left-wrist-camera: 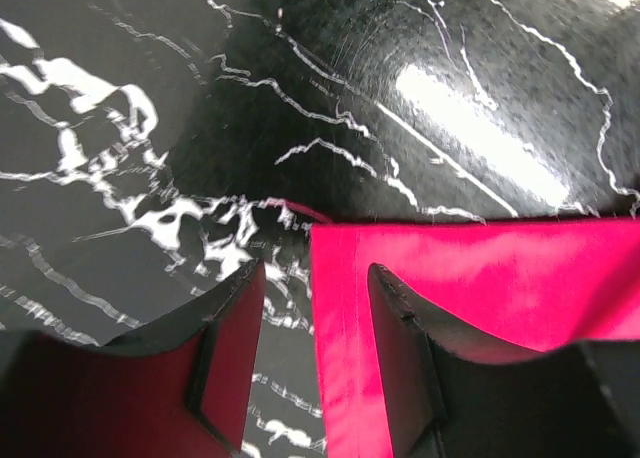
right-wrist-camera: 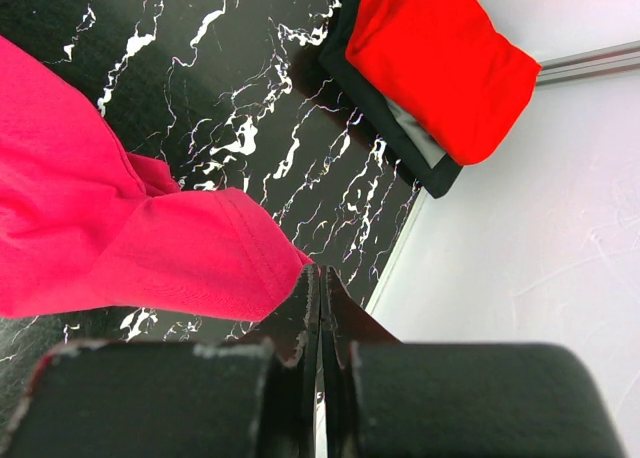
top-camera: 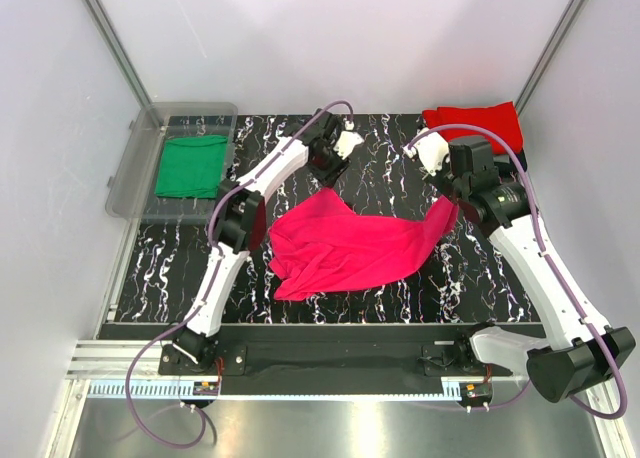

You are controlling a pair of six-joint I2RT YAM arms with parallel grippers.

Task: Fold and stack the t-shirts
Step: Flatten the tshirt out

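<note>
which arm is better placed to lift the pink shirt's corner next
Right. The right gripper is shut, and a corner of the pink shirt appears pinched at its tips. The left gripper is open, only straddling an edge, so it would have to close first.

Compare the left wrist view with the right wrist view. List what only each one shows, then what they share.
Only the left wrist view: the left pincer, open, with its fingers on either side of a straight edge of the magenta t-shirt.
Only the right wrist view: the right pincer, shut on an edge of that shirt, and the folded red t-shirt by the white wall.
Both: the magenta t-shirt and the black marbled table.
</note>
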